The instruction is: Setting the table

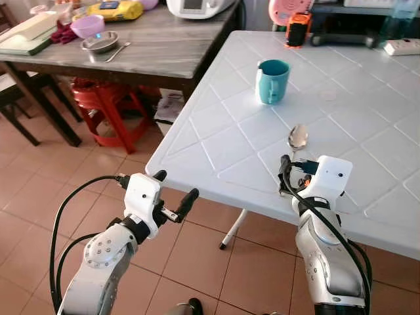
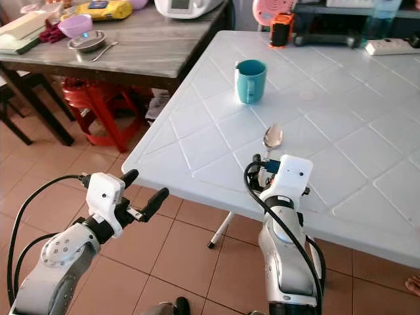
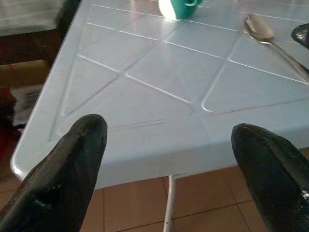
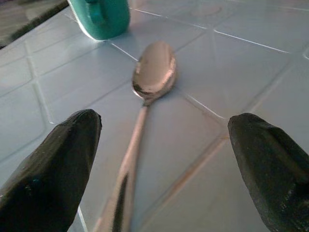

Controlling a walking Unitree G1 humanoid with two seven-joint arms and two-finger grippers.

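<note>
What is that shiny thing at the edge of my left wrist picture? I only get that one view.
Observer: A spoon, lying flat on the white table, bowl end toward the teal mug.
Operator: Is the other gripper near it?
Observer: Yes. The right gripper is open at the table's near edge, with the spoon's handle lying between its fingers, not pinched.
Operator: What's past the mug?
Observer: An orange and black gadget stands near the table's far edge.
</note>
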